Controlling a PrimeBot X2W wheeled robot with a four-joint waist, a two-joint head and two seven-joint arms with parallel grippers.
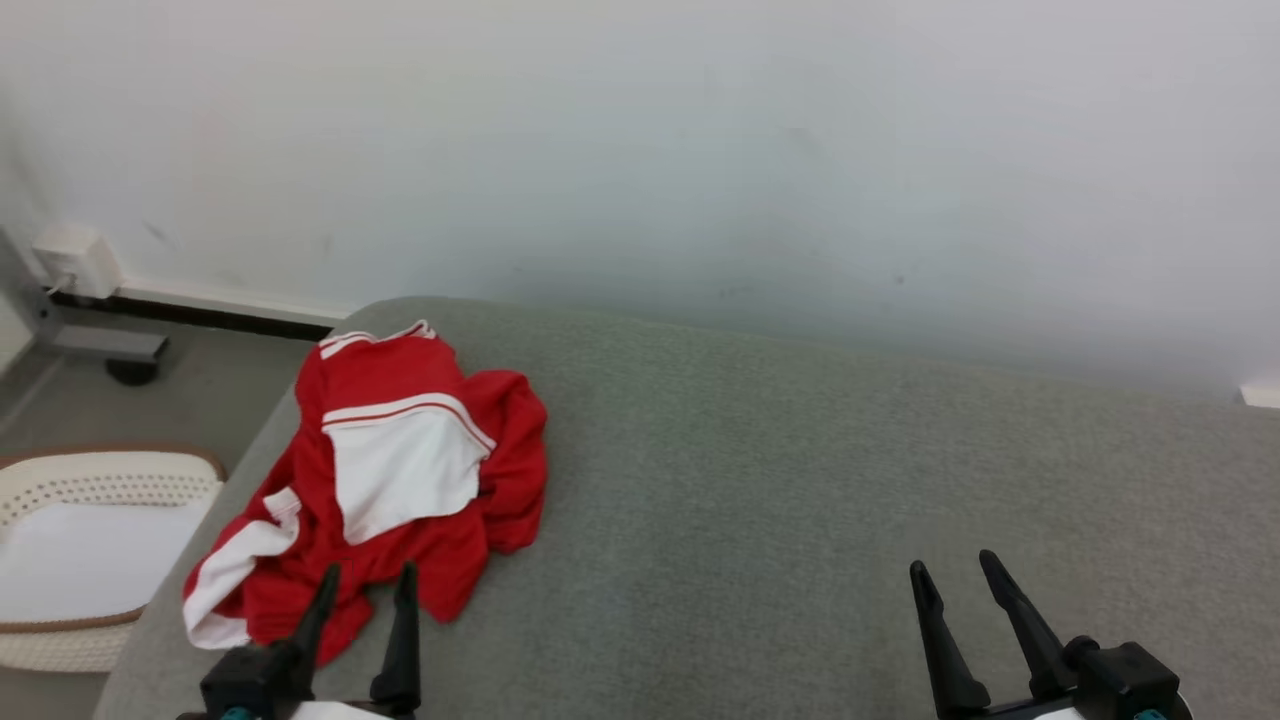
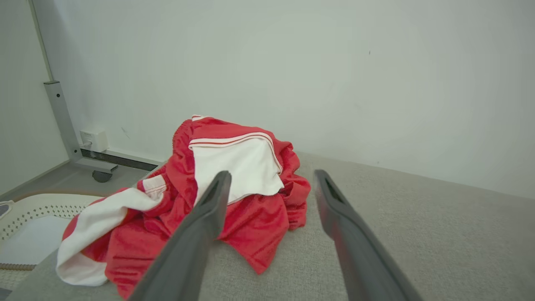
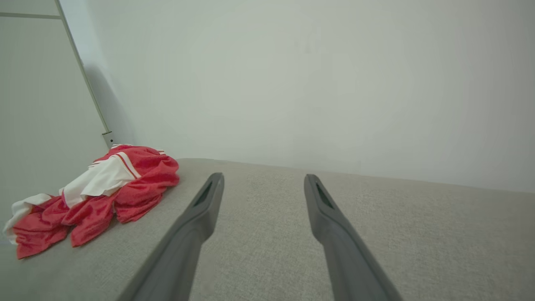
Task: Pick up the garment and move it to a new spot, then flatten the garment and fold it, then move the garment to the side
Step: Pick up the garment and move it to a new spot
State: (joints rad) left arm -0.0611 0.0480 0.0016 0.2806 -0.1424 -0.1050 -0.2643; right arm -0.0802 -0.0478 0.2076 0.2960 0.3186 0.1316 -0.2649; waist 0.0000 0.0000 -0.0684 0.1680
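Observation:
The garment (image 1: 400, 470) is red with white panels and lies crumpled near the left end of a grey padded surface (image 1: 800, 480). My left gripper (image 1: 368, 580) is open at the lower left, its fingertips over the garment's near edge with nothing gripped. From the left wrist the garment (image 2: 234, 167) sits just beyond the open left gripper (image 2: 271, 177). My right gripper (image 1: 950, 570) stands open at the lower right over bare fabric. In the right wrist view the garment (image 3: 104, 188) lies far to the left of the right gripper (image 3: 263, 179).
A white perforated basket (image 1: 90, 480) stands on the floor beside the surface's left edge. A pale wall (image 1: 700, 150) runs close behind the surface. A white socket box (image 1: 75, 260) and a wheeled metal frame foot (image 1: 110, 350) stand at the back left.

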